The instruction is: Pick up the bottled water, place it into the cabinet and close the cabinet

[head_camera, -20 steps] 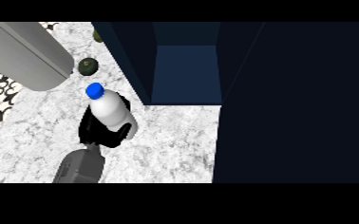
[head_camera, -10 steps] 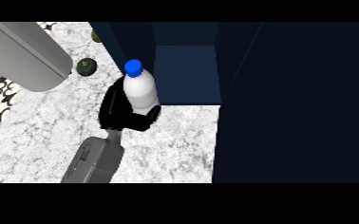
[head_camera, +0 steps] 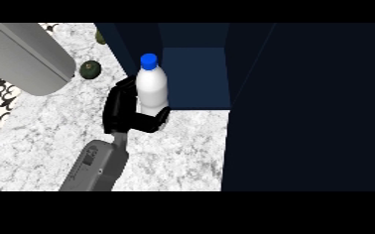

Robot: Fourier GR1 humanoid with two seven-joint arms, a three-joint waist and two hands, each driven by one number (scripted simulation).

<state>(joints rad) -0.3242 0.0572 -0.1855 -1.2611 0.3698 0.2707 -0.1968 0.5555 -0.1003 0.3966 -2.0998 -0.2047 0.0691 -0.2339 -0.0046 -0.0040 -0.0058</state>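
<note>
White speckled bench [head_camera: 44,139] runs under me, with a big grey tube [head_camera: 33,57] at the left and a small dark round thing [head_camera: 89,68] near it. My left hand [head_camera: 128,111] has its fingers [head_camera: 159,119] curled round the bottled water [head_camera: 152,87], upright, right at the cabinet [head_camera: 194,77] mouth. I think I should keep it straight and slide it deep inside before letting go.
</note>
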